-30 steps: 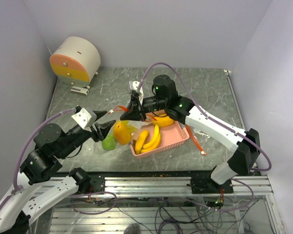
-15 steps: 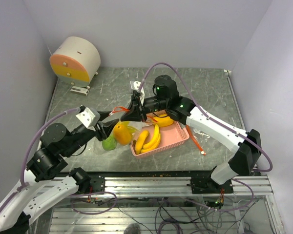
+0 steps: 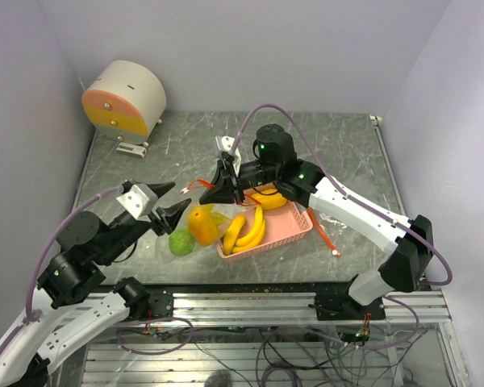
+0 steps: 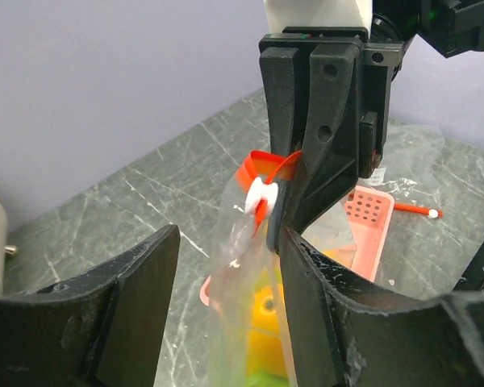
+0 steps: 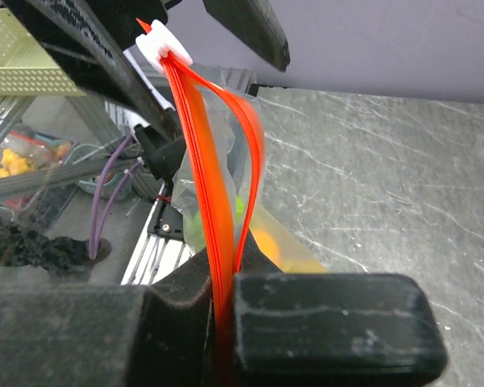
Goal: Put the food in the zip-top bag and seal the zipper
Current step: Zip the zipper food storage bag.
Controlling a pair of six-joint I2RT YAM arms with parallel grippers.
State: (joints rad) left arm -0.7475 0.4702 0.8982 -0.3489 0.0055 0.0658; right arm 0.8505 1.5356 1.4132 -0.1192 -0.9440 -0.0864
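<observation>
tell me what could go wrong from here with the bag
Only the right gripper holds the zip-top bag, pinching its zipper; the left gripper is open. The orange fruit and green ball inside might pull the strip free. Sealing now would likely leave the bananas in the pink basket.

In the left wrist view the zip-top bag runs off the bottom edge. The cut takes most of the green ball and the underside of the orange fruit inside it. The bag and the left pincer cover most of the pink basket. In the right wrist view the zipper vanishes between the right pincer's closed fingers, and the fruit within the bag is a blur. From above, the bag's clear walls barely show against the surface. A banana just beside the bag lies half under the right arm.
</observation>
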